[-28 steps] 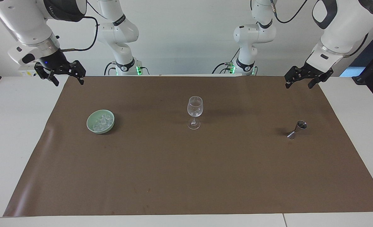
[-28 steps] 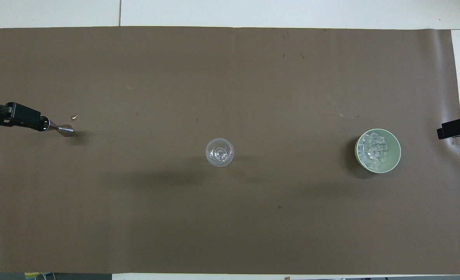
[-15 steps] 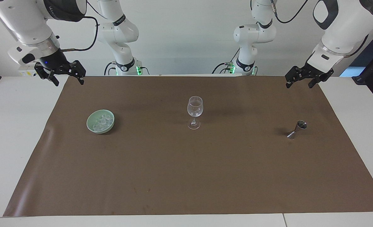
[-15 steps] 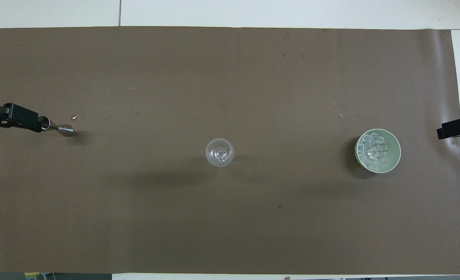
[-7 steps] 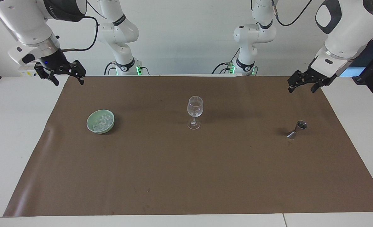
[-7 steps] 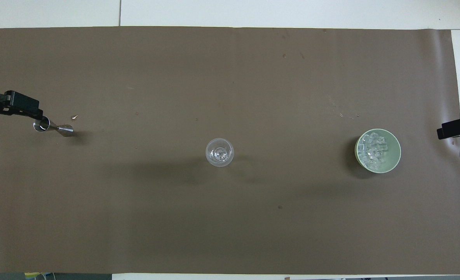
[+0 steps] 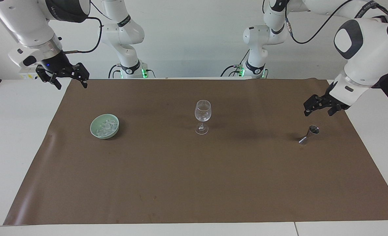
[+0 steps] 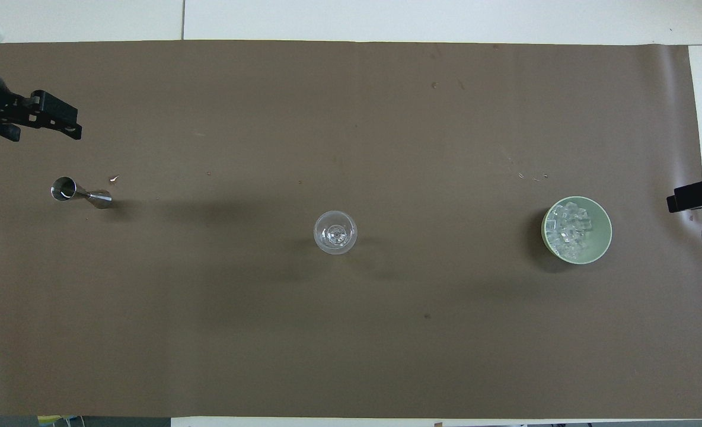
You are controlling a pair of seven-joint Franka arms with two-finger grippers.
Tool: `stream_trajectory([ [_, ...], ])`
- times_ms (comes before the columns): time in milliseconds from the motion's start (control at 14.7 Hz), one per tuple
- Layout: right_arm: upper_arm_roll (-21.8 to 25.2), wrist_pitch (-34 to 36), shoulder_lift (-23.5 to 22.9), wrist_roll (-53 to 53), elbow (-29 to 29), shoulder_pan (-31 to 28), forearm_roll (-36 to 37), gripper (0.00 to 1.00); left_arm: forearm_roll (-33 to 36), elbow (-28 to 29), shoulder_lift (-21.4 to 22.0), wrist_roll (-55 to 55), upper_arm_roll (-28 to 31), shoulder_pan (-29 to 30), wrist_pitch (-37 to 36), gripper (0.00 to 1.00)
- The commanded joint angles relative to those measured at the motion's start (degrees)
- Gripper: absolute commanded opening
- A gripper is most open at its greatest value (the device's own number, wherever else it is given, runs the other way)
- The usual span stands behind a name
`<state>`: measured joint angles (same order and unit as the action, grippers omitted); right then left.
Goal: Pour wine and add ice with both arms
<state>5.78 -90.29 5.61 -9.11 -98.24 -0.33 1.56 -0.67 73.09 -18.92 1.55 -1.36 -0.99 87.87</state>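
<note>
Steel jigger (image 7: 309,134), left claw (image 7: 319,109) seemingly above

Overhead, the picture's edge cuts off the right end effector (image 8: 692,195), only one dark tip showing

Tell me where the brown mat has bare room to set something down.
Bare stretches lie between the ice bowl and the wine glass, and between the glass and the metal measuring cup. The left gripper hangs over the cup's end; the right gripper waits at the mat's right edge.
</note>
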Motion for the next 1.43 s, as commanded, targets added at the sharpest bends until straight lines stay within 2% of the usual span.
stream_trajectory([
  [0, -0.2, -0.5, 0.9, -0.7, -0.9, -0.3, 0.2, 1.0, 0.6, -6.5, -5.7, 0.1, 0.5, 0.4, -0.7, 1.0],
  [204, -0.2, -0.6, 0.9, -0.7, -1.1, -0.2, 0.2, 1.0, -0.8, -4.5, -5.1, 0.0, 2.9, 0.5, -0.9, 1.0],
  [408, -0.2, -0.6, 0.9, -0.7, -1.2, -0.2, 0.2, 1.0, -1.3, 6.5, 0.3, -0.1, 2.9, 3.8, 1.0, 0.95],
  [613, -0.2, -0.6, 0.9, -0.7, -1.2, -0.2, 0.2, 1.0, -2.9, 15.0, 4.7, -2.6, 2.9, 5.7, 3.1, 1.0],
  [817, -0.2, -0.6, 0.9, -0.7, -1.2, -0.2, 0.2, 1.0, -3.0, 16.5, 5.4, -6.3, 2.9, 6.8, 2.4, 1.0],
  [953, -0.2, -0.6, 0.9, -0.7, -1.2, -0.2, 0.2, 1.0, -4.2, 16.6, 5.4, -12.9, 2.9, 7.6, 2.7, 1.0],
  [1225, -0.2, -0.5, 0.9, -0.7, -1.2, -0.2, 0.2, 1.0, -10.7, 16.7, 4.5, -26.5, 3.5, 9.4, 4.1, 1.0],
  [1362, -0.2, -0.5, 0.9, -0.7, -1.2, -0.2, 0.2, 1.0, -15.5, 16.3, 2.9, -29.1, 4.0, 12.7, 4.5, 1.0],
])
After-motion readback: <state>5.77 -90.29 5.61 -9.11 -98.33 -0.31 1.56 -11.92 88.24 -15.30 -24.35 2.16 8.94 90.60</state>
